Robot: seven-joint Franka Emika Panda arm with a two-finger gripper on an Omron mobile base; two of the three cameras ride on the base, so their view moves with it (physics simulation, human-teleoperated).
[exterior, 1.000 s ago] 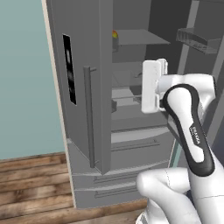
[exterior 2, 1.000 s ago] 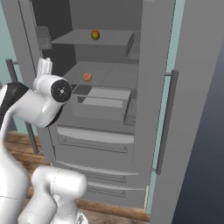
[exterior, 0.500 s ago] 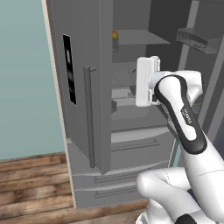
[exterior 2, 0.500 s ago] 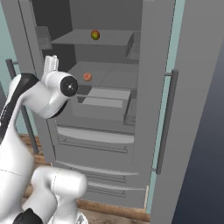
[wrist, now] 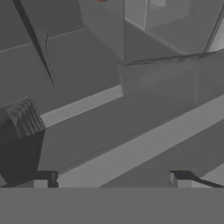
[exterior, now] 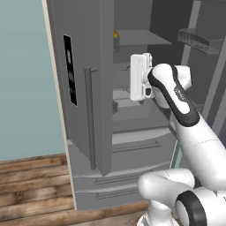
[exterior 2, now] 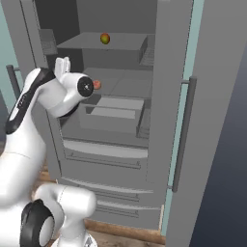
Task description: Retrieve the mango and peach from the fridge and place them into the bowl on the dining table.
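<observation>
While the white arm [exterior: 185, 110] rises in the foreground of both base views, small dark lettering runs along its forearm, too small to read. Its gripper [wrist: 111, 181] shows in the hand view as two dark fingertips [wrist: 43, 181] standing far apart at the bottom edge, spread wide with nothing between them. From the left base view the hand is a flat white block [exterior: 140, 77] held upright in front of the open fridge [exterior: 88, 110]; the fingers themselves are hidden there. Just beyond it, grey drawers [exterior 2: 113, 113] with smooth, boxy fronts fill the lower part of the fridge, and the hand view looks into the fridge's grey interior at a slant. A black display strip [exterior: 69, 69] sits on the left door beside a straight bar handle [exterior: 89, 117]; no writing can be made out on it. Farther back, the peach [exterior 2: 97, 84], round and pinkish-red, rests on the middle shelf, partly covered by the arm's wrist. Farthest and highest, the mango [exterior 2: 104, 38], yellow-green with a red blush, sits on the top shelf [exterior 2: 103, 46].
</observation>
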